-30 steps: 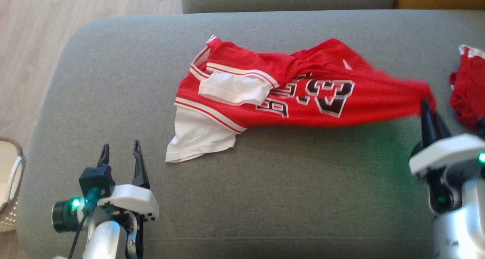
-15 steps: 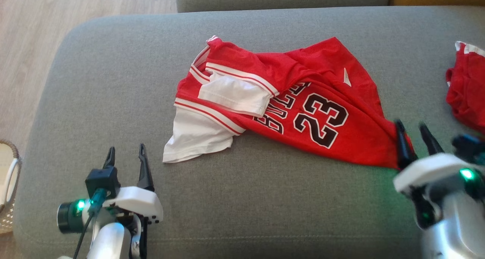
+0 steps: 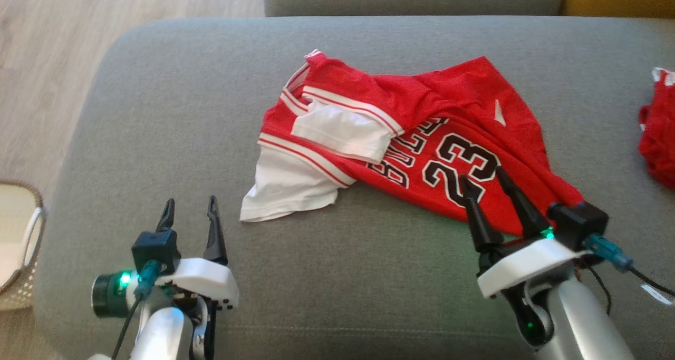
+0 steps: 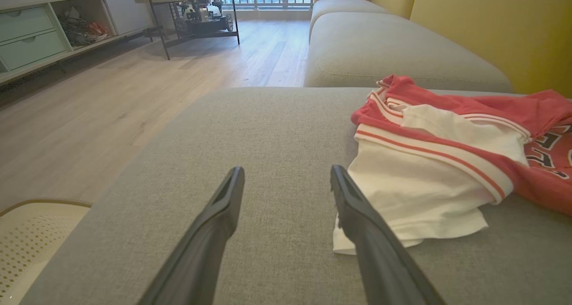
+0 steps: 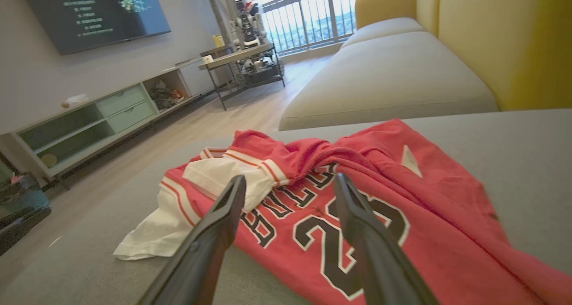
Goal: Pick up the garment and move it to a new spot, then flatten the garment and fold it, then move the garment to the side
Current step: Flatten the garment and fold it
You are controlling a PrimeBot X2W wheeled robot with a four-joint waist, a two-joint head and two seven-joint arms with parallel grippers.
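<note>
Our left gripper spread at lower left, our right gripper spread, fingers masking part of the crumpled garment, red cloth cut off at right

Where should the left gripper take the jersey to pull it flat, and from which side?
Grip the white flap at the jersey's near-left corner. It lies flat on the cushion, its free edge toward the open left gripper, so probably come in low from the robot's left, one finger under that edge. Elsewhere the fabric is bunched in folds.
</note>
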